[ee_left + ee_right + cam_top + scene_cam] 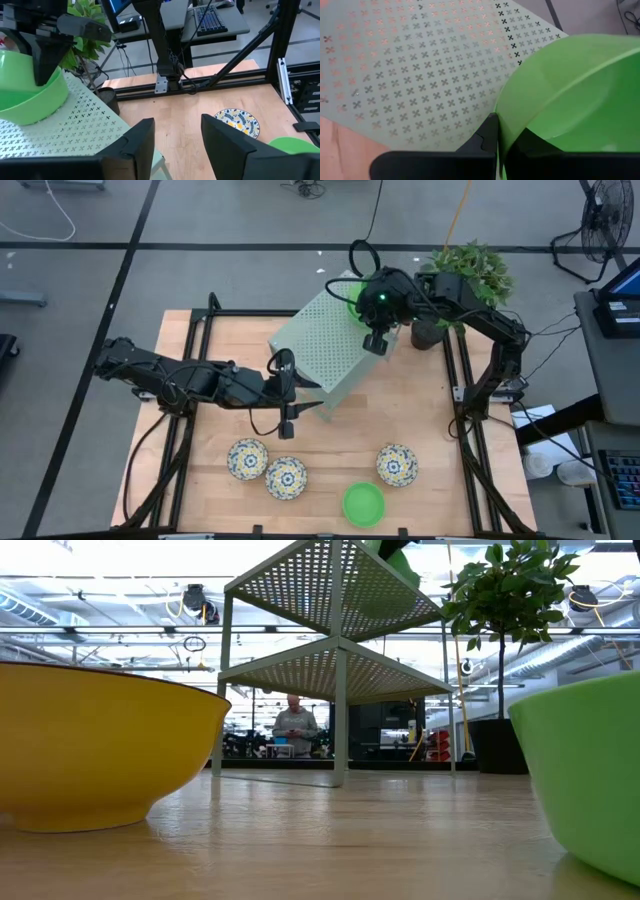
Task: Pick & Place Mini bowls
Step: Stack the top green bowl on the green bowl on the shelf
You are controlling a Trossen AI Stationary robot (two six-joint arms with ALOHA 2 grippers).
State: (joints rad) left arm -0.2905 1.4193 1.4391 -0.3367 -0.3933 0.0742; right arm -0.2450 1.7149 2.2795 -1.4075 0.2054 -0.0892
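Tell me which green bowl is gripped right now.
The green bowl on the perforated box, pinched at its rim by the right gripper; the other green bowl sits untouched.

Both arms are dark, near-black, built of chunky rounded joints linked by slim segments, with black cables looping loosely along them. The left gripper [177,145] shows two broad, flat, matte black fingers [227,142] with angular bevelled edges. The right gripper [375,340] is blocky and black, and a small green light glows on its wrist housing.
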